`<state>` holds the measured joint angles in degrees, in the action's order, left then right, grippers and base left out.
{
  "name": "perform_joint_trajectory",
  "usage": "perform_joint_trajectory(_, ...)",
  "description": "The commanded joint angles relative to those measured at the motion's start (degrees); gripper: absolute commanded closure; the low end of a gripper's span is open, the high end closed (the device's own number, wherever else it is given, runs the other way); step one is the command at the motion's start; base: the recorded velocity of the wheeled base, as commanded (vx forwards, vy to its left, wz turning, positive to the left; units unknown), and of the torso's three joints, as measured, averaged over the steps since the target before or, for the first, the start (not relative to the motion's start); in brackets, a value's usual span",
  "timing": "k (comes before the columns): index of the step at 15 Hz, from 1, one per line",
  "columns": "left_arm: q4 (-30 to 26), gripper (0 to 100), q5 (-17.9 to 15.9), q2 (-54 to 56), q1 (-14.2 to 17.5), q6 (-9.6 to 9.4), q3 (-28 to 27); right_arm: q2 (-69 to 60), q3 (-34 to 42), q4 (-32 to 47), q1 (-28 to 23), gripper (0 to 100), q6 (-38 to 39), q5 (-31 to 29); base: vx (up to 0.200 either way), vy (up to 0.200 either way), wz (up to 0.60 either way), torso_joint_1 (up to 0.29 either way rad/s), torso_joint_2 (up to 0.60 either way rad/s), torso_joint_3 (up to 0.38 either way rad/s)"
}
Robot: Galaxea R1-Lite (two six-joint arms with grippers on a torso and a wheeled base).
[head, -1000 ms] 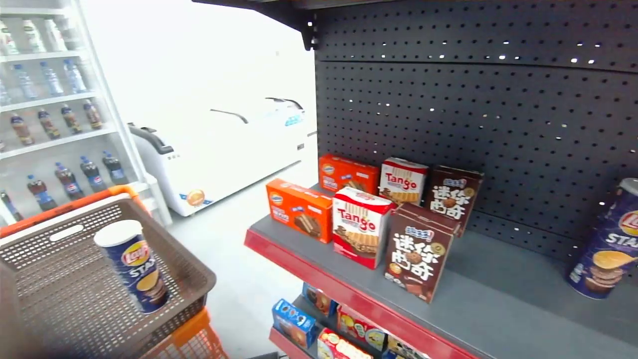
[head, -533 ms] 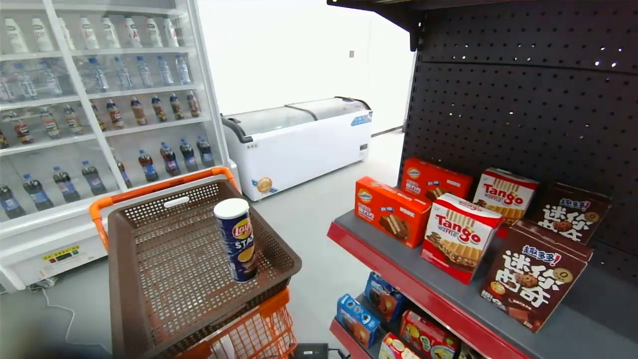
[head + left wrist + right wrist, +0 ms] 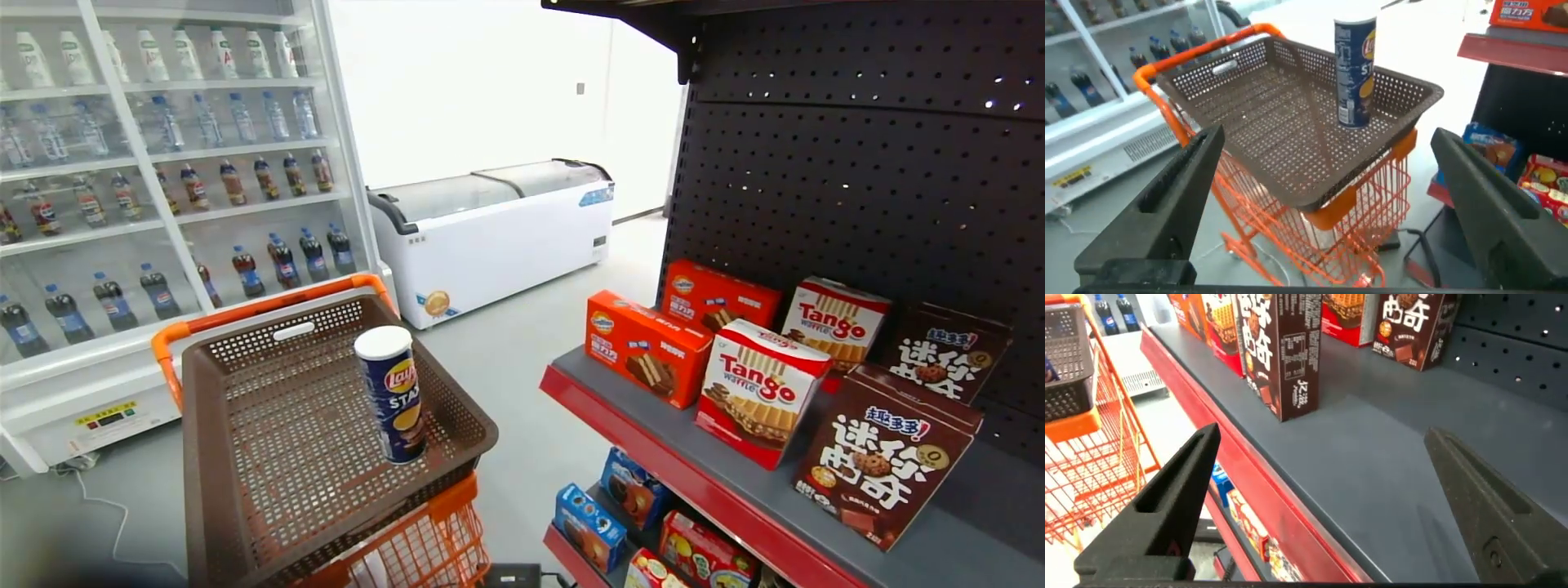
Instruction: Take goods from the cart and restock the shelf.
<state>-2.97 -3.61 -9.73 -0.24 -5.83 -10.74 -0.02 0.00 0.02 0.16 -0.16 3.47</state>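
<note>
A blue chips can (image 3: 392, 394) with a white lid stands upright in the brown basket (image 3: 193, 425) of the orange cart (image 3: 261, 307). To the right, the grey shelf (image 3: 620, 398) with a red front edge carries orange, red-white and brown boxes (image 3: 755, 392). My left gripper (image 3: 1323, 220) hangs open in front of the cart, short of the can (image 3: 1355, 73). My right gripper (image 3: 1323, 506) is open over a bare stretch of shelf (image 3: 1372, 449), beside a brown box (image 3: 1278, 351). Neither gripper holds anything.
A glass-door drinks fridge (image 3: 163, 163) stands behind the cart, with a white chest freezer (image 3: 490, 229) beside it. A black pegboard (image 3: 857, 180) backs the shelf. More boxed goods (image 3: 588, 523) fill the lower shelf. Open floor (image 3: 506, 359) lies between cart and shelf.
The head camera has swung left, bringing the cart and fridge toward the middle and pushing the shelf to the right. The can and boxes themselves have not moved.
</note>
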Motion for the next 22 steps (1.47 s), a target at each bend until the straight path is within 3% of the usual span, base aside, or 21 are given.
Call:
perform_joint_trajectory(1,0.51,0,0.44,-27.98,0.42,-0.24,-11.94,0.02,0.0,-0.02,0.02,0,-0.02,0.04,0.0,0.0,0.0,0.0,0.0,0.0)
perform_joint_trajectory(2,2.18,0,0.97,-33.34,1.12,0.55,-14.13,0.02,0.0,0.06,0.02,0,-0.02,0.04,0.0,0.0,0.0,0.0,0.0,0.0)
perform_joint_trajectory(3,7.28,0,0.71,-41.6,2.53,1.7,-17.65,0.02,0.0,0.06,0.02,0,-0.02,0.04,0.0,0.0,0.0,0.0,0.0,0.0)
perform_joint_trajectory(4,9.74,0,-0.17,-47.31,4.9,1.7,-19.23,0.02,0.0,-0.02,0.02,0,-0.02,0.04,0.0,0.0,0.0,0.0,0.0,0.0)
perform_joint_trajectory(5,10.88,0,-2.63,-51.0,8.07,0.64,-20.72,0.02,0.0,-0.02,0.02,0,-0.02,0.04,0.0,0.0,0.0,0.0,0.0,0.0)
perform_joint_trajectory(7,12.29,0,-8.08,-58.21,8.94,-5.16,-22.04,0.02,0.0,0.06,0.02,0,-0.02,0.04,0.0,0.0,0.0,0.0,0.0,0.0)
perform_joint_trajectory(8,13.35,0,-8.43,-61.55,8.59,-6.92,-21.78,0.02,0.0,-0.02,0.02,0,-0.02,0.04,0.0,0.0,0.0,0.0,0.0,0.0)
perform_joint_trajectory(9,15.98,0,-8.61,-65.24,8.15,-7.44,-21.43,0.02,0.0,-0.02,0.02,0,-0.02,0.04,0.0,0.0,0.0,0.0,0.0,0.0)
perform_joint_trajectory(13,33.21,0,-8.43,-80.98,2.27,-6.13,-21.96,0.02,0.0,0.06,0.02,0,-0.02,0.04,0.0,0.0,0.0,0.0,0.0,0.0)
perform_joint_trajectory(15,38.04,0,-8.43,-86.07,-0.81,-4.46,-21.96,0.02,0.0,-0.02,0.02,0,-0.02,0.04,0.0,0.0,0.0,0.0,0.0,0.0)
perform_joint_trajectory(22,52.11,0,-8.43,-103.65,-3.27,-3.67,-24.59,0.02,0.0,-0.02,0.02,0,-0.02,0.04,0.0,0.0,0.0,0.0,0.0,0.0)
